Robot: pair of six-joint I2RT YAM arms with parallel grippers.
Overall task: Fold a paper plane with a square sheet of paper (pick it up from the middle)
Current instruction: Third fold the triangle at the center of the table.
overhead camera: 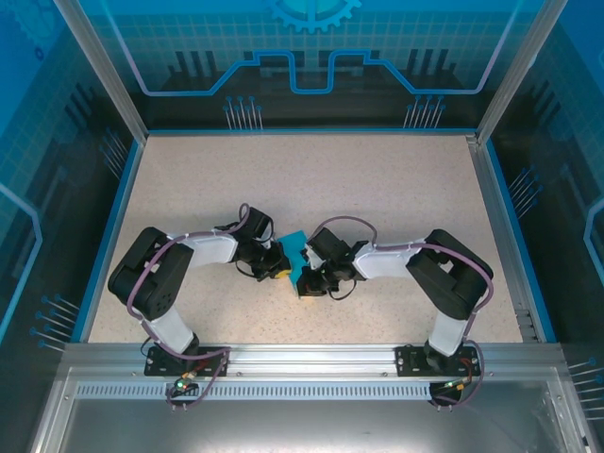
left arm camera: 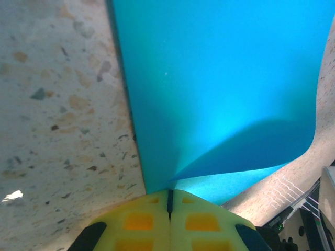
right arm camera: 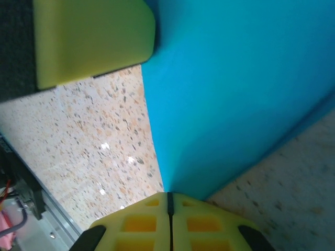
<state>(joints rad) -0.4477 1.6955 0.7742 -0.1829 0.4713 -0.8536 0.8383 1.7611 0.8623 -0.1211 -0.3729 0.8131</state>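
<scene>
The teal-blue sheet of paper point(overhead camera: 296, 249) sits at the table's centre, held between both grippers. In the left wrist view the paper point(left arm camera: 220, 78) rises away from the table with a second layer bent under it, and my left gripper point(left arm camera: 169, 194) is shut on its near corner. In the right wrist view the paper point(right arm camera: 235, 89) slopes up to the right, its lower edge pinched in my shut right gripper point(right arm camera: 169, 196). From above, the left gripper point(overhead camera: 282, 263) and the right gripper point(overhead camera: 305, 282) almost touch. A yellow finger of the left gripper point(right arm camera: 94, 39) shows beside the paper.
The speckled beige table point(overhead camera: 311, 179) is walled by blue panels and an aluminium frame point(overhead camera: 104, 71). A metal rail point(overhead camera: 311, 359) with both arm bases runs along the near edge. Cables loop over the arms.
</scene>
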